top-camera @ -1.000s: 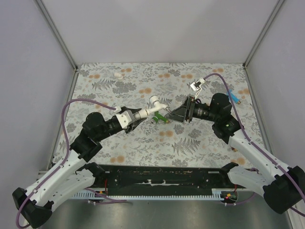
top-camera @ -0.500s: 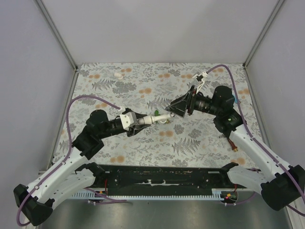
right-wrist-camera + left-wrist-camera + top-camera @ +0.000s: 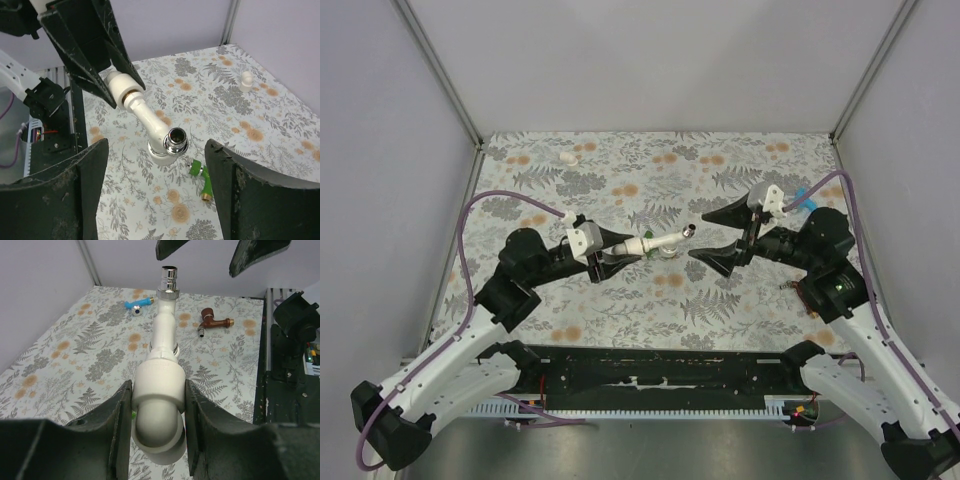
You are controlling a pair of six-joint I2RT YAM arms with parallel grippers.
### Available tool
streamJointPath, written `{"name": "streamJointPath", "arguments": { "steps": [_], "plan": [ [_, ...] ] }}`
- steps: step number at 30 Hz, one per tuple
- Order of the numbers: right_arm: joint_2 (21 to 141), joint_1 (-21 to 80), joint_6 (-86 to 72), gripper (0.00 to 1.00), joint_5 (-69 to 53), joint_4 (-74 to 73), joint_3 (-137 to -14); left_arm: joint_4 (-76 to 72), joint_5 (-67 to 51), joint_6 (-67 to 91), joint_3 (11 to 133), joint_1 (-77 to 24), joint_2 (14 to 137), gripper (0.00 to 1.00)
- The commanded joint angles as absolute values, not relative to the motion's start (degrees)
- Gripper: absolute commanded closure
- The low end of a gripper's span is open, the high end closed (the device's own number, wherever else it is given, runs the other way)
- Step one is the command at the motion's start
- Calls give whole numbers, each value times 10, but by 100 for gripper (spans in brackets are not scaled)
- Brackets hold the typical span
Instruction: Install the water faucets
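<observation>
My left gripper (image 3: pixel 612 250) (image 3: pixel 159 407) is shut on a white elbow fitting (image 3: pixel 158 385). The white faucet (image 3: pixel 655 243) (image 3: pixel 164 325) (image 3: pixel 147 116) sits in that fitting. Its chrome nozzle (image 3: pixel 176 140) points at my right gripper (image 3: pixel 720 236) (image 3: pixel 156 145). That gripper is open wide and empty, a short way off the nozzle, one finger on each side. A green faucet (image 3: pixel 202 181) (image 3: pixel 665 252) lies on the mat under the white one. A blue faucet (image 3: pixel 137 304) and a reddish-brown faucet (image 3: pixel 212 320) lie on the mat beyond.
A stubby white pipe fitting (image 3: pixel 566 157) (image 3: pixel 246 80) stands at the far left of the floral mat (image 3: pixel 620 300). Grey walls and metal posts bound the mat. A black rail (image 3: pixel 660 375) runs along the near edge.
My right gripper has drawn back to the right, away from the faucet, and its jaws now stand wide apart. My left gripper still holds the white faucet towards it.
</observation>
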State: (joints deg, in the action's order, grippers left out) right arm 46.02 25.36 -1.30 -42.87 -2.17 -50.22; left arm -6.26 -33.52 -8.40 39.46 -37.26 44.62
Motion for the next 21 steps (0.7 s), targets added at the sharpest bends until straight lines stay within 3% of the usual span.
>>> {"name": "streamJointPath", "arguments": {
  "steps": [1, 9, 13, 18, 21],
  "plan": [
    [460, 254, 74, 16, -484, -33, -477, -154, -374, -34, 403, -373, 445, 98],
    [519, 254, 41, 18, -623, -4, -487, -207, -431, 10, 393, -373, 452, 98],
    [558, 257, -82, 25, -652, 116, -476, -200, -439, 1, 395, -373, 457, 98],
    [606, 258, -265, 45, -634, 262, -467, -153, -418, -67, 396, -373, 447, 98],
    [637, 258, -372, 68, -590, 262, -475, -104, -384, -131, 399, -374, 438, 98]
  ]
}}
